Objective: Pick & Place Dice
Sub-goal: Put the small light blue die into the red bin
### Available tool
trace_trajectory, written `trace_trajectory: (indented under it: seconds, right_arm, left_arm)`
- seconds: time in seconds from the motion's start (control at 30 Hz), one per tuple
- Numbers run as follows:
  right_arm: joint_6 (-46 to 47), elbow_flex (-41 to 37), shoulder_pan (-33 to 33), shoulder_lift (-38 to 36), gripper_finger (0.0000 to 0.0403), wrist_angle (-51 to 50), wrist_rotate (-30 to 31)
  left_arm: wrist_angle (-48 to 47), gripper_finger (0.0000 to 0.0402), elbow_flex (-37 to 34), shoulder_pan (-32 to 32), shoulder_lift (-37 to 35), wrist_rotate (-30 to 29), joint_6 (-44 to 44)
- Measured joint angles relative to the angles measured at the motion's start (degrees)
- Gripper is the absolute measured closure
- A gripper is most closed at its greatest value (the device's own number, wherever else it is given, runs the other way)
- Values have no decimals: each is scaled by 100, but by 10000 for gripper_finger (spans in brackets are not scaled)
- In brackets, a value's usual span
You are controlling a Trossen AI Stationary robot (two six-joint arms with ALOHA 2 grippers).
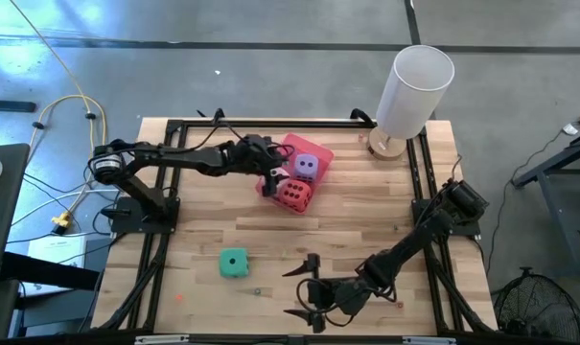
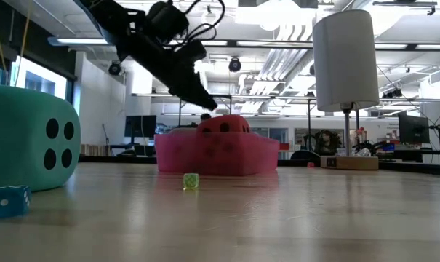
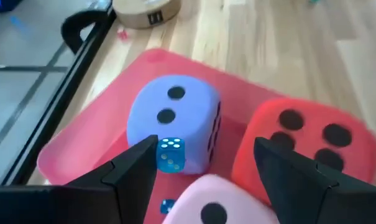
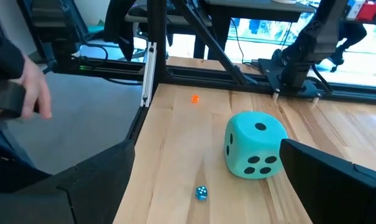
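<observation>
Left gripper (image 3: 200, 168) jaws parted above pink die (image 3: 222, 202), gripping nothing, right gripper (image 1: 304, 289) jaws wide, empty.

Large soft dice: four — purple (image 3: 172, 121), red (image 3: 302, 149), pale pink (image 3: 219, 202), teal (image 4: 253, 144). Small dice: at least four — two blue (image 3: 171, 154) (image 4: 201, 193), one green (image 2: 191, 180), one orange (image 4: 194, 98). Pink tray (image 3: 69, 152): one. White cylinder (image 1: 414, 88): one. Arms: two.

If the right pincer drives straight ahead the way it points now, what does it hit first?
Probably the teal die. It sits ahead of the open right pincer on the table, a bit off-center, so the pincer might graze it. A small blue die lies nearer, low between the fingers.
</observation>
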Motion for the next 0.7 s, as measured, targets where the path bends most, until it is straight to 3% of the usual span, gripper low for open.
trace_trajectory:
  seconds: [0.17,0.4,0.7]
  right_arm:
    - [303,0,-69,0,9,-88,-4]
    - [404,0,-68,0,9,-123,-27]
    - [394,0,-69,0,9,-123,-149]
  left_arm:
    - [-91,143,0,183,43,588,-211]
    - [-333,143,-40,519,76,2119,-532]
    - [-307,143,-273,792,67,2271,-581]
